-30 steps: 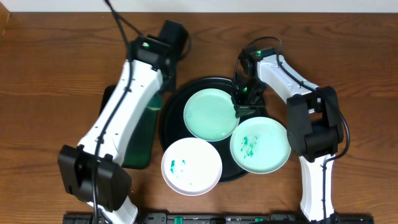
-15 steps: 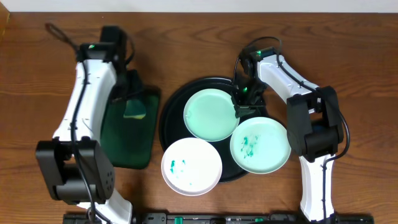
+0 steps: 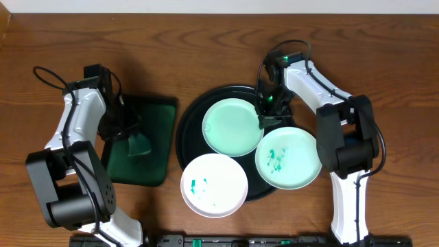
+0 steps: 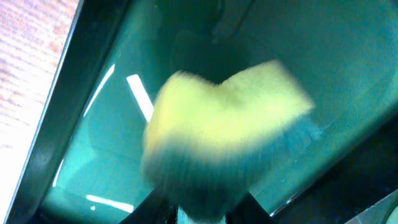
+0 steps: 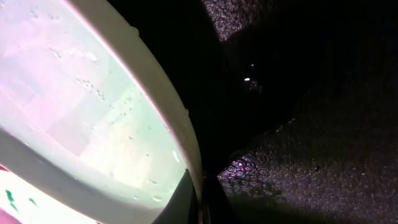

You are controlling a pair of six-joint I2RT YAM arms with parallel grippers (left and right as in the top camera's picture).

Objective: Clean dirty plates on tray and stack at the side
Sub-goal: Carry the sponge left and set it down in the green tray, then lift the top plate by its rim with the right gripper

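Note:
Three white plates lie on the black tray (image 3: 199,103). The upper plate (image 3: 232,127) is plain, with water drops on it. The right plate (image 3: 288,159) and the front plate (image 3: 214,184) carry teal smears. My right gripper (image 3: 263,115) is shut on the upper plate's right rim; the right wrist view shows the rim (image 5: 177,127) between the jaws (image 5: 202,202) over the tray (image 5: 298,155). My left gripper (image 3: 136,140) is over the dark-green tray (image 3: 161,113), opening to let go of a yellow sponge (image 4: 224,124).
The dark-green rectangular tray (image 4: 93,155) lies left of the black tray, its wet floor shining. The front plate overhangs the black tray's front rim. Brown wooden table (image 3: 384,62) lies all around.
My left arm has swung left, away from the black tray, carrying the sponge over the dark-green tray. The right arm and the upper plate have not moved.

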